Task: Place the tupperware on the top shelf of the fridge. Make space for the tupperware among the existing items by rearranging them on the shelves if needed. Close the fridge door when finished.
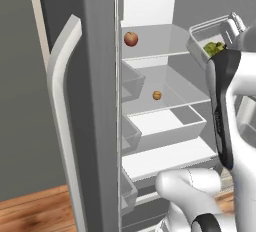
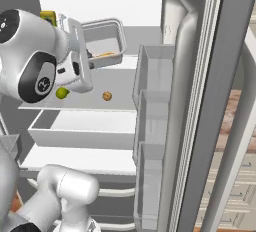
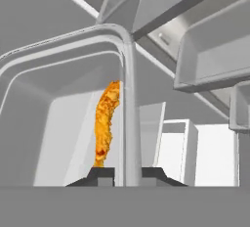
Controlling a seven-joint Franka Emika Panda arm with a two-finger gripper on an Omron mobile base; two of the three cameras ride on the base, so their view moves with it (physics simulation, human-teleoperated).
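My gripper (image 3: pixel 128 174) is shut on the side wall of the tupperware (image 3: pixel 63 108), a translucent tub with an orange strip (image 3: pixel 107 121) inside. In the left base view the tupperware (image 1: pixel 212 36) hangs tilted, showing green food, at the right end of the top shelf (image 1: pixel 165 41). The right base view has the tupperware (image 2: pixel 102 38) just right of my hand, with the gripper (image 2: pixel 79 28) on its near wall. A red-orange fruit (image 1: pixel 131 38) sits at the left of the top shelf. One shelf lower (image 1: pixel 175 93) lies a small tan item (image 1: pixel 157 95). The fridge (image 1: pixel 90 101) stands open.
The left door with its pale curved handle (image 1: pixel 62 106) stands close on the left. The right door's grey racks (image 2: pixel 152 126) jut in on the right. A grey drawer (image 1: pixel 167 123) sits under the second shelf. A small green round thing (image 2: pixel 62 93) shows below my hand.
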